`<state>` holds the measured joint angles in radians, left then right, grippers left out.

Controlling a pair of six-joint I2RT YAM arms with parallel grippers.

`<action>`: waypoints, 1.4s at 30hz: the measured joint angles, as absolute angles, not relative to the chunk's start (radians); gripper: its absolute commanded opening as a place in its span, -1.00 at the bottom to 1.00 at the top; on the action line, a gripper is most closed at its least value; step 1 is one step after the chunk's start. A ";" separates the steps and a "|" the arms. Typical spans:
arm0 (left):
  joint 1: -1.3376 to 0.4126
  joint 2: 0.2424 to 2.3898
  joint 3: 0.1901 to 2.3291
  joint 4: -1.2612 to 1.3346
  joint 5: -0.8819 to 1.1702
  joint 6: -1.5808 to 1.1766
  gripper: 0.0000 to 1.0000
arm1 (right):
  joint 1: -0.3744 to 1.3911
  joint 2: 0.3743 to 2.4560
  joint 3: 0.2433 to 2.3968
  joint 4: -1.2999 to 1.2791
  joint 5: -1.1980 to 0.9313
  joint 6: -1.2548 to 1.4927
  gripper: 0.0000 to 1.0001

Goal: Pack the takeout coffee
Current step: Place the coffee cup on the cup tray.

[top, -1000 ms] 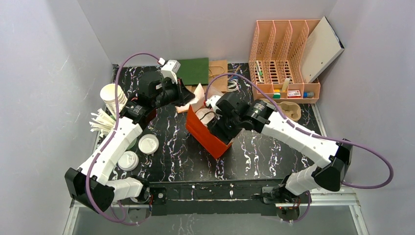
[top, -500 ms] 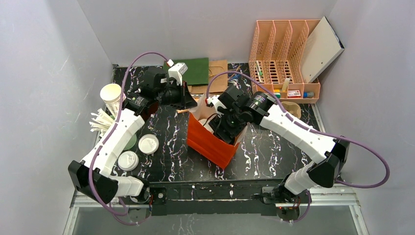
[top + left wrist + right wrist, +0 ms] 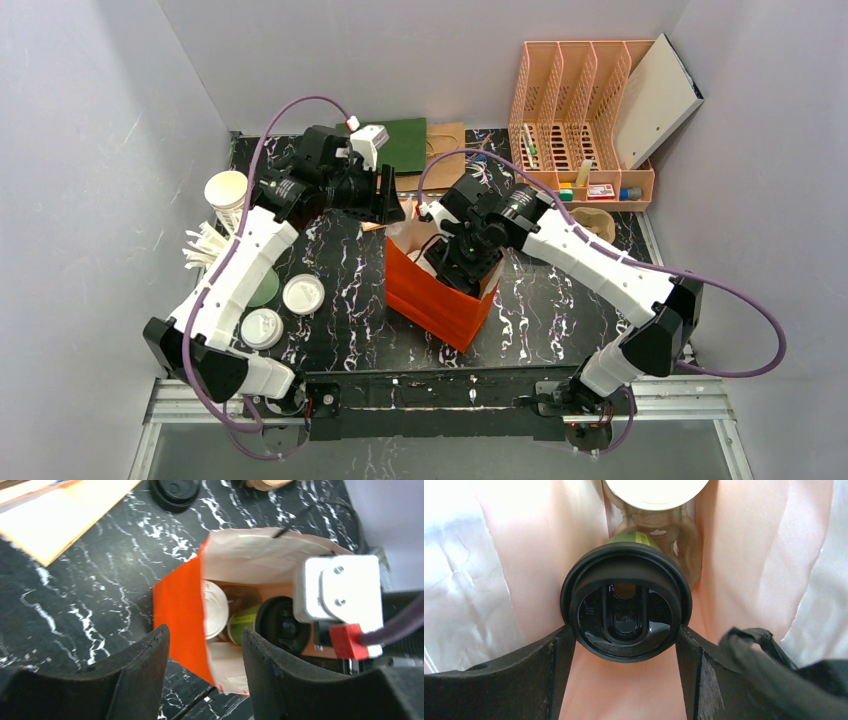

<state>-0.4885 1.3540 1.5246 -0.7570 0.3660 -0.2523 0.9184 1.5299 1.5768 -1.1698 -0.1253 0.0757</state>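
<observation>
While the right gripper [image 3: 623,632] reaches into the orange bag [image 3: 437,298] at the centre of the overhead view, its fingers clasp the black-lidded coffee cup [image 3: 624,605] inside it. The left gripper [image 3: 205,637] hangs just outside the bag's far-left corner, fingers apart.

A paper bag [image 3: 440,295] stands open at the middle of the table [image 3: 560,300]; inside it the takeout coffee [image 3: 624,611] sits upright, a second lidded cup [image 3: 216,609] just beside it; the right gripper [image 3: 623,636] reaches down into the bag, one finger touching each side of the coffee's lid; the left gripper [image 3: 385,200] hangs just behind the bag's far-left corner; left of the bag lies a loose lid [image 3: 303,294], a second lid [image 3: 262,327] nearer the front; a stack of cups [image 3: 228,195] stands at the left edge; flat bags [image 3: 420,145] lie along the back; a file rack [image 3: 580,110] fills the far-right corner.
</observation>
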 measured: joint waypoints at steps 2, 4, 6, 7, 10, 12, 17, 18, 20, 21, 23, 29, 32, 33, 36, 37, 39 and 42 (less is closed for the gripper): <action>-0.488 1.387 1.576 -0.798 0.315 -0.242 0.14 | 0.920 1.533 1.578 -1.176 -0.120 0.076 -0.37; -0.488 1.417 1.612 -0.834 0.276 -0.233 0.19 | 0.921 1.538 1.584 -1.179 -0.113 0.076 -0.37; -0.488 1.449 1.636 -0.870 0.253 -0.226 0.29 | 0.924 1.542 1.590 -1.180 -0.108 0.076 -0.37; -0.488 1.464 1.644 -0.884 0.246 -0.223 0.33 | 0.924 1.544 1.591 -1.180 -0.106 0.076 -0.37; -0.488 1.507 1.666 -0.918 0.243 -0.219 0.41 | 0.925 1.546 1.594 -1.180 -0.100 0.076 -0.37; -0.488 1.525 1.669 -0.930 0.245 -0.219 0.43 | 0.925 1.546 1.594 -1.180 -0.099 0.076 -0.37; -0.495 1.532 1.669 -0.937 0.272 -0.220 0.35 | 0.926 1.546 1.594 -1.180 -0.088 0.075 -0.37; -0.500 1.533 1.669 -0.936 0.276 -0.219 0.30 | 0.926 1.546 1.594 -1.180 -0.084 0.075 -0.37; -0.510 1.543 1.676 -0.939 0.280 -0.212 0.22 | 0.926 1.546 1.594 -1.179 -0.078 0.075 -0.37; -0.515 1.554 1.687 -0.943 0.281 -0.204 0.19 | 0.926 1.546 1.594 -1.179 -0.076 0.075 -0.37; -0.521 1.585 1.713 -0.942 0.281 -0.185 0.14 | 0.926 1.546 1.594 -1.178 -0.070 0.075 -0.37; -0.548 1.671 1.734 -0.949 0.250 -0.118 -0.23 | 0.930 1.546 1.595 -1.174 -0.051 0.075 -0.38; -0.560 1.682 1.734 -0.954 0.226 -0.094 -0.59 | 0.931 1.546 1.596 -1.172 -0.046 0.075 -0.38; -0.564 1.681 1.734 -0.957 0.217 -0.088 -0.68 | 0.931 1.546 1.596 -1.172 -0.041 0.075 -0.38; -0.574 1.678 1.734 -0.960 0.190 -0.070 -0.87 | 0.932 1.546 1.596 -1.172 -0.031 0.074 -0.38; -0.578 1.678 1.734 -0.962 0.179 -0.065 -0.90 | 0.932 1.546 1.596 -1.172 -0.029 0.073 -0.38; -0.583 1.675 1.734 -0.965 0.165 -0.062 -0.94 | 0.932 1.546 1.597 -1.172 -0.028 0.073 -0.38; -0.592 1.662 1.727 -0.957 0.148 -0.062 -0.99 | 0.932 1.548 1.607 -1.173 -0.030 0.072 -0.38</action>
